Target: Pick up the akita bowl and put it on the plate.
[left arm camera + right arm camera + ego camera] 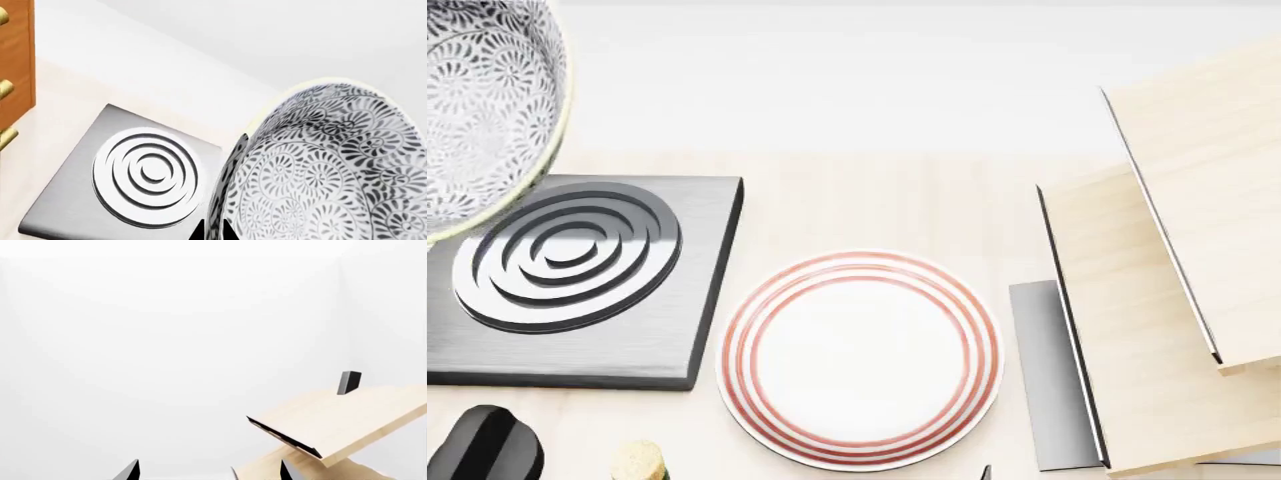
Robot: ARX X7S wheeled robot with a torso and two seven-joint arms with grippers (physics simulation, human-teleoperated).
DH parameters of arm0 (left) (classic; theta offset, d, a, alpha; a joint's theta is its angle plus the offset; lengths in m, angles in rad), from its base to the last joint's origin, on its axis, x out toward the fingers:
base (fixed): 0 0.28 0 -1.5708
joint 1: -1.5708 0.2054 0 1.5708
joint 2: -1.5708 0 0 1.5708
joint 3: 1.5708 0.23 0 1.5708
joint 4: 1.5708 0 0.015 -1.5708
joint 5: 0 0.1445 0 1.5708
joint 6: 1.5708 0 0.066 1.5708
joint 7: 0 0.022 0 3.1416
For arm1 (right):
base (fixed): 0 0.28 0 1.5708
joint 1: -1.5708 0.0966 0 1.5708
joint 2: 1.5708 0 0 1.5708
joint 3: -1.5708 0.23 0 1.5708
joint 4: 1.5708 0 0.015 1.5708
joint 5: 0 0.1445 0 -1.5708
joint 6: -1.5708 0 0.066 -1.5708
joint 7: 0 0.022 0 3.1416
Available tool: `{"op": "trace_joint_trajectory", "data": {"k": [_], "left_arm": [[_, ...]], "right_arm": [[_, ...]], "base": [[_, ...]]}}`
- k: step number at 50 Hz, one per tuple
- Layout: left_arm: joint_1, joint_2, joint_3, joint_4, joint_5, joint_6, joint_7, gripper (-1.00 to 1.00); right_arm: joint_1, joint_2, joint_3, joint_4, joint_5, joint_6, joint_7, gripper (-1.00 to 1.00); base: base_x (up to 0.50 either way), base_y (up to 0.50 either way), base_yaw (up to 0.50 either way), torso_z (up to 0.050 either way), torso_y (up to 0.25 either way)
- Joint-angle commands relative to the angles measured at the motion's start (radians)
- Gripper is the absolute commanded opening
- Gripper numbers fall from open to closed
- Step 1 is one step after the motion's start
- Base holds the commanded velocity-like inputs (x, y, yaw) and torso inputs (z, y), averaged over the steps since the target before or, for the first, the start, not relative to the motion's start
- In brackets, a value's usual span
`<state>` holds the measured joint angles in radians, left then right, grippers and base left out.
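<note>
The akita bowl (320, 170), white with a dense grey-black floral pattern, fills one side of the left wrist view. My left gripper (212, 233) is shut on its rim, one black fingertip on each side of the wall. In the head view the bowl (481, 100) hangs tilted at the far left, above the burner's back corner. The plate (861, 360), white with thin red rings, lies flat on the counter at the front centre with nothing on it. My right gripper (210, 472) is open with nothing between its fingers, facing a white wall.
A square grey stove burner (574, 280) with a ringed coil sits just left of the plate. Pale wooden boards (1174, 300) slant at the right. A wooden drawer cabinet (13, 65) with brass knobs stands beyond the burner. A black part (487, 445) and a cork-coloured object (641, 462) lie at the front left.
</note>
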<state>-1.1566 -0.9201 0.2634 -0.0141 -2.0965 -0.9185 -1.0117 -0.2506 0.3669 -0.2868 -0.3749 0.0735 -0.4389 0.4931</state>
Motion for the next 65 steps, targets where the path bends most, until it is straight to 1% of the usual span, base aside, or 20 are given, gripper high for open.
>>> {"op": "trace_joint_trajectory", "data": {"k": [1,3,7,15,19,22,25,28,30,32,33,34,37,38,40,45,49,54,57,65], "left_arm": [[-0.07,0.142,0.055,-0.099,0.091,0.061,0.012,-1.0],[-0.08,0.157,0.066,-0.115,0.11,0.067,0.01,-1.0],[-0.103,0.217,0.1,-0.187,0.141,0.071,0.039,-1.0],[-0.119,0.274,0.128,-0.223,0.172,0.092,0.033,-1.0],[-0.147,0.306,0.171,-0.266,0.212,0.077,0.028,-1.0],[-0.154,0.332,0.183,-0.293,0.232,0.087,0.048,-1.0],[-0.166,0.373,0.197,-0.341,0.245,0.092,0.085,-1.0],[-0.171,0.408,0.21,-0.373,0.261,0.111,0.083,-1.0],[-0.197,0.439,0.256,-0.421,0.293,0.087,0.066,-1.0],[-0.195,0.458,0.25,-0.435,0.292,0.106,0.076,-1.0],[-0.201,0.479,0.263,-0.453,0.297,0.103,0.074,-1.0],[-0.201,0.48,0.263,-0.454,0.298,0.103,0.075,-1.0],[-0.207,0.519,0.278,-0.495,0.315,0.12,0.08,-1.0],[-0.213,0.536,0.287,-0.521,0.308,0.104,0.098,-1.0],[-0.215,0.546,0.299,-0.531,0.335,0.121,0.089,-1.0],[-0.219,0.6,0.331,-0.606,0.347,0.106,0.147,-1.0],[-0.224,0.628,0.359,-0.63,0.374,0.105,0.163,-1.0],[-0.228,0.652,0.38,-0.674,0.398,0.111,0.201,-1.0],[-0.224,0.677,0.397,-0.728,0.422,0.123,0.262,-1.0],[-0.238,0.719,0.418,-0.816,0.437,0.123,0.334,-1.0]], "right_arm": [[0.004,0.004,0.004,0.015,0.015,-0.011,0.002,1.0],[0.002,0.005,0.004,0.015,0.017,-0.013,0.002,1.0],[0.001,0.004,0.003,0.012,0.012,-0.013,0.005,1.0],[0.002,0.007,0.003,0.008,0.01,-0.01,0.007,1.0],[0.001,0.009,0.003,0.001,0.01,-0.005,0.008,1.0],[0.005,0.008,0.001,0.008,0.01,-0.004,0.008,1.0],[0.007,0.006,0.0,0.013,0.008,-0.006,0.009,1.0],[0.009,0.006,-0.001,0.017,0.011,-0.007,0.009,1.0],[0.011,0.007,-0.002,0.019,0.013,-0.007,0.008,1.0],[0.011,0.007,-0.004,0.022,0.014,-0.009,0.007,1.0],[0.012,0.005,-0.004,0.027,0.013,-0.011,0.008,1.0],[0.012,0.005,-0.004,0.027,0.013,-0.011,0.008,1.0],[0.013,0.006,-0.003,0.03,0.019,-0.013,0.009,1.0],[0.014,0.007,-0.003,0.032,0.022,-0.016,0.008,1.0],[0.013,0.008,-0.002,0.033,0.022,-0.017,0.009,1.0],[0.016,0.008,-0.002,0.042,0.027,-0.022,0.009,1.0],[0.021,0.006,-0.007,0.05,0.027,-0.023,0.007,1.0],[0.022,0.007,-0.007,0.051,0.029,-0.022,0.009,1.0],[0.017,0.007,-0.009,0.047,0.021,-0.027,0.01,1.0],[0.019,0.008,-0.012,0.046,0.023,-0.024,0.011,1.0]], "base": [[0.0,0.0,0.0,0.0,0.0],[0.0,0.0,0.0,0.0,0.0],[0.0,0.0,0.0,0.0,0.0],[0.0,0.0,0.0,0.0,0.0],[0.0,0.0,0.0,0.0,0.003],[0.0,0.0,0.0,0.0,0.0],[0.0,0.0,0.0,0.0,0.0],[0.0,0.0,0.0,0.0,0.0],[0.0,0.0,0.0,0.0,0.0],[0.0,0.0,0.0,0.0,0.0],[0.0,0.0,0.0,0.0,0.0],[0.0,0.0,0.0,0.0,0.0],[0.0,0.0,0.0,0.0,0.0],[0.0,0.0,0.0,0.0,0.0],[0.0,0.0,0.0,0.0,0.005],[0.0,0.0,0.0,0.0,0.0],[0.0,0.0,0.0,0.0,0.0],[0.0,0.0,0.0,0.0,0.0],[0.0,0.0,0.0,0.0,0.0],[0.0,0.0,0.0,0.0,0.001]]}}
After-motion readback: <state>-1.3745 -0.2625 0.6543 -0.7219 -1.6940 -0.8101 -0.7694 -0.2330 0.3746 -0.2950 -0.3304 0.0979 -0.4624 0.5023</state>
